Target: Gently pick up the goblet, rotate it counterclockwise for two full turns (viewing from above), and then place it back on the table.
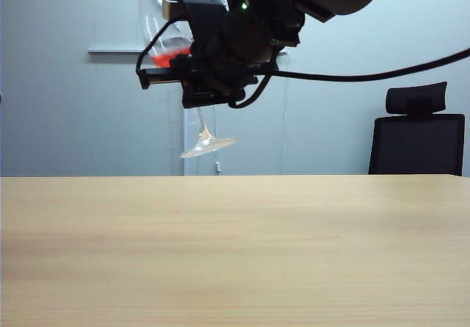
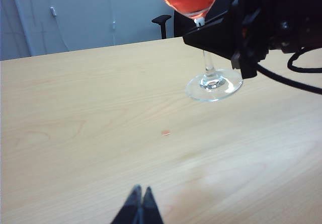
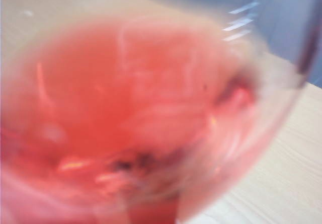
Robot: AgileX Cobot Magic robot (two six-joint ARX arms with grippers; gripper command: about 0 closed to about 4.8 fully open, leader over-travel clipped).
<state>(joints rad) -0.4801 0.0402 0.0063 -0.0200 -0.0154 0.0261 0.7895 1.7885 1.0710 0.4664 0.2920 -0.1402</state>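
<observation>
The goblet [image 1: 208, 146] hangs in the air above the table [image 1: 235, 283], tilted, with red liquid in its bowl. My right gripper [image 1: 192, 84] is shut on its thin stem just under the bowl, high at the upper left of the exterior view. In the left wrist view the goblet's round foot [image 2: 214, 85] shows below the black right gripper [image 2: 206, 35]. The blurred red bowl [image 3: 141, 118] fills the right wrist view and hides the jaws there. My left gripper [image 2: 141, 191] is shut with nothing in it, low over the table [image 2: 75, 133] and well apart from the glass.
A black office chair [image 1: 418, 136] stands behind the table's far edge at the right. A black cable [image 1: 367, 75] trails from the right arm. A small pink spot [image 2: 165, 132] lies on the wood below the goblet.
</observation>
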